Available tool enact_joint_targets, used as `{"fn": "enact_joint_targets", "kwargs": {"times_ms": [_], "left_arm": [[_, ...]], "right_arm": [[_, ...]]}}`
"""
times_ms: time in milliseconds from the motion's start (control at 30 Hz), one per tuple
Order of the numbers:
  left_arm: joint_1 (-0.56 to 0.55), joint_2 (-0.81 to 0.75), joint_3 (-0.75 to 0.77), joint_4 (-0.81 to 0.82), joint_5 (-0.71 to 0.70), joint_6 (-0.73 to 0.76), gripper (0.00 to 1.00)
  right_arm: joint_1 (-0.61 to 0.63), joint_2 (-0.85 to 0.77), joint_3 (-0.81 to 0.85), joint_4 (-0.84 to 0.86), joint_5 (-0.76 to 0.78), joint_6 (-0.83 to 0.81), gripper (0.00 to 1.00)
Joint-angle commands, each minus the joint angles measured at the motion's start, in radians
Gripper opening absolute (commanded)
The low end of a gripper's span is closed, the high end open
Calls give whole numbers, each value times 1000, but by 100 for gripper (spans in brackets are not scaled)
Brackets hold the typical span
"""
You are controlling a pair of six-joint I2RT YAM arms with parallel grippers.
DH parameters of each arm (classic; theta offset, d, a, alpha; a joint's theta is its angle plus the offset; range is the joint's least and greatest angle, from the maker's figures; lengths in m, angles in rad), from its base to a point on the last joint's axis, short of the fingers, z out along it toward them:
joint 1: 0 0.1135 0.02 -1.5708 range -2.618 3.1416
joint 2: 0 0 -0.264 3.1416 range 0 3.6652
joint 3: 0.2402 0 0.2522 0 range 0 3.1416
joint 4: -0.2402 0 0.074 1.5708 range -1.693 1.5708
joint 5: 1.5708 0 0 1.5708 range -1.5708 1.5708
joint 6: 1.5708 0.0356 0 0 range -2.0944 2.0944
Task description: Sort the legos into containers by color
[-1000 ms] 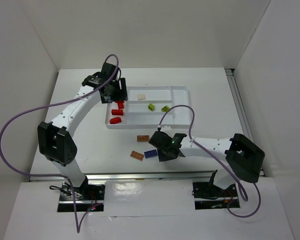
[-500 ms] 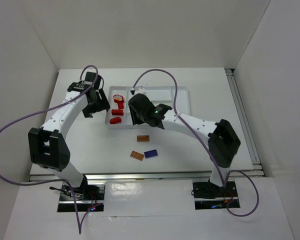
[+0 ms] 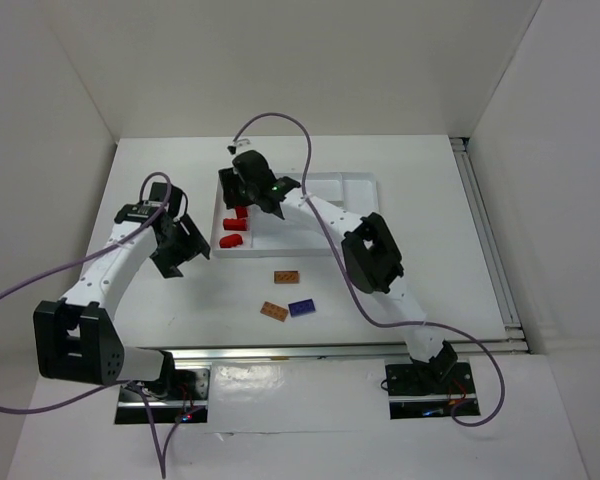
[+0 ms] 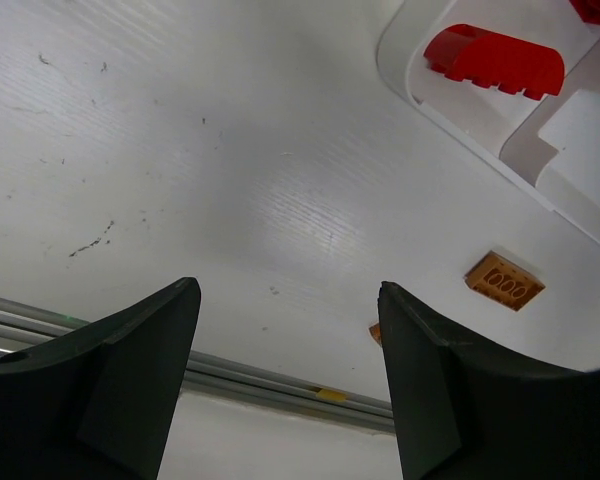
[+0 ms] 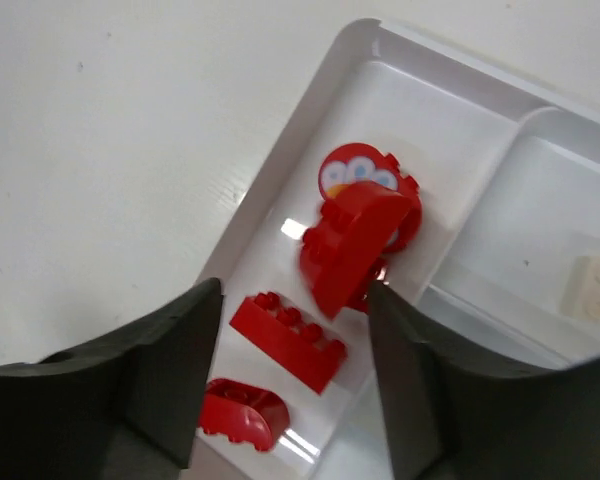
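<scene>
The white tray [image 3: 352, 188] lies mid-table. My right gripper [image 3: 242, 196] hangs open over its left narrow section, holding nothing. In the right wrist view my right gripper [image 5: 295, 300] stands above several red legos: a round eyed piece [image 5: 352, 172], a tilted curved brick [image 5: 355, 245], a long brick [image 5: 288, 340] and a curved one [image 5: 242, 415]. A cream lego [image 5: 595, 285] lies in a slot. My left gripper [image 3: 180, 250] is open and empty over the table left of the tray. Two brown-orange legos [image 3: 286, 277] [image 3: 273, 311] and a blue-purple one [image 3: 301, 308] lie on the table. The lime green legos are hidden under my right arm.
The left wrist view shows my open left gripper [image 4: 285, 300], the tray's corner [image 4: 400, 50] with a red brick [image 4: 495, 60], an orange brick [image 4: 503, 280] and the metal rail [image 4: 260, 385] at the table's near edge. White walls enclose the table.
My right arm has swung from near the blue-purple lego up over the tray's left section. My left gripper has drawn back from the tray, down and to the left.
</scene>
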Motion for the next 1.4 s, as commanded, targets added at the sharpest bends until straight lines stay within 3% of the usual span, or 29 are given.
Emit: {"fn": "enact_joint_targets", "kwargs": {"times_ms": [0, 33, 100, 267, 300, 433, 600, 767, 833, 1000, 1167, 1367], "left_arm": [[-5, -34, 8, 26, 15, -30, 83], [-5, -34, 8, 26, 15, -30, 83], [-5, -44, 17, 26, 6, -30, 83], [-37, -15, 46, 79, 9, 59, 83], [-48, -5, 57, 70, -12, 68, 83], [-95, 40, 104, 84, -12, 134, 81], [-313, 167, 167, 105, -17, 203, 80], [-500, 276, 187, 197, 89, 327, 76], [-574, 316, 213, 237, 103, 393, 76], [-681, 464, 293, 247, -38, 494, 84], [-681, 546, 334, 247, -140, 520, 86], [-681, 580, 344, 247, -160, 510, 86]], "right_arm": [[2, 45, 148, -2, -60, -18, 71], [2, 24, 149, -2, -60, -27, 79], [2, -39, 43, 38, -34, -39, 80], [-60, -305, -216, 113, -55, 14, 64], [-69, -350, -332, 127, -46, 25, 61], [-101, -573, -624, 145, 23, 34, 58], [-126, -853, -918, 87, 100, 86, 58], [-158, -1039, -1150, -46, 152, 151, 58], [-171, -1116, -1205, -117, 175, 183, 58], [-224, -1256, -1357, -230, 175, 247, 59], [-247, -1377, -1416, -304, 143, 291, 59], [-213, -1388, -1425, -315, 84, 338, 59]]}}
